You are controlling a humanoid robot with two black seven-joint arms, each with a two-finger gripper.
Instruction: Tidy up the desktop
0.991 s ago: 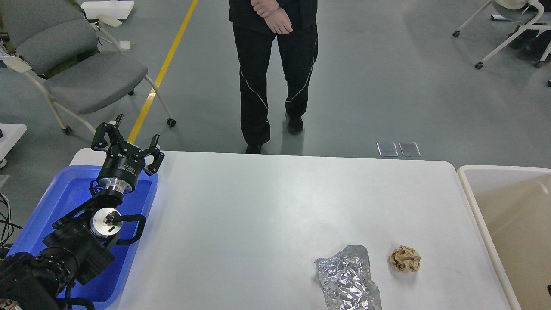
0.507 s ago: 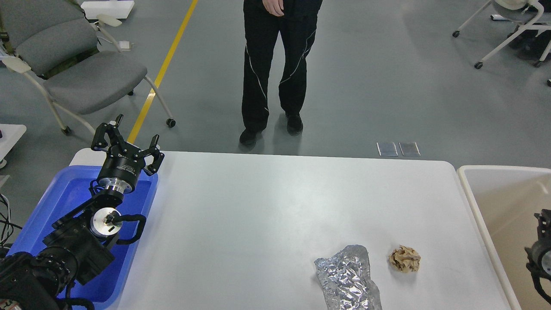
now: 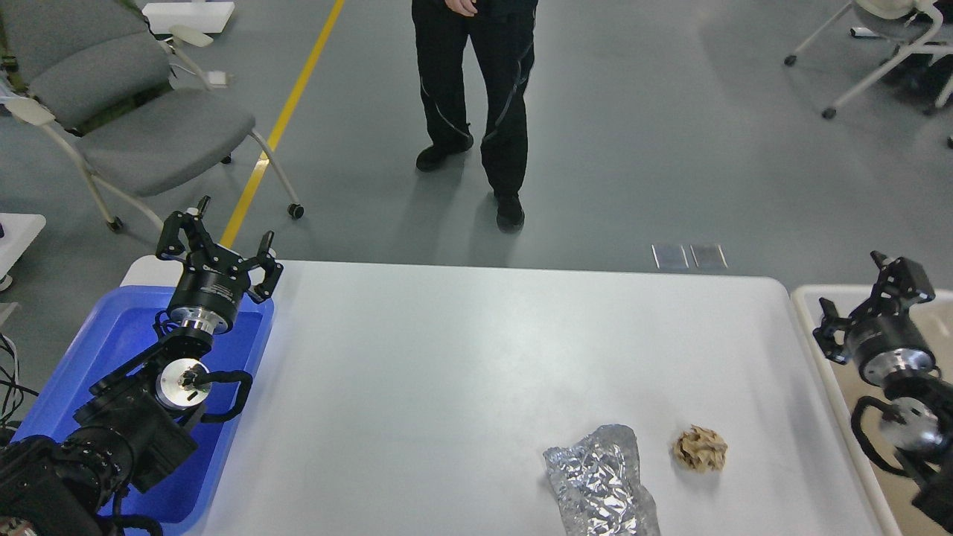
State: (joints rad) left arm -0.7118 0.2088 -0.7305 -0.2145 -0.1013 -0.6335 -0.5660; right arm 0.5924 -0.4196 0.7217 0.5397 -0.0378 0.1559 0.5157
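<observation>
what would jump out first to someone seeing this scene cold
Probably the two bits of litter alone on the broad white desktop: a crumpled foil sheet at the near edge and a small brown paper wad just to its right. Next, the black arms at either side: the left gripper open above the blue tray, the right gripper open over the beige bin. A person in black stands beyond the table.

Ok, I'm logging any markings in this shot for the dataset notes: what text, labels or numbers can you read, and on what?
Left gripper: small white lettering on its black body, too small and blurred to read.
Right gripper, foil wrapper, crumpled paper ball, desktop: no text visible.
</observation>
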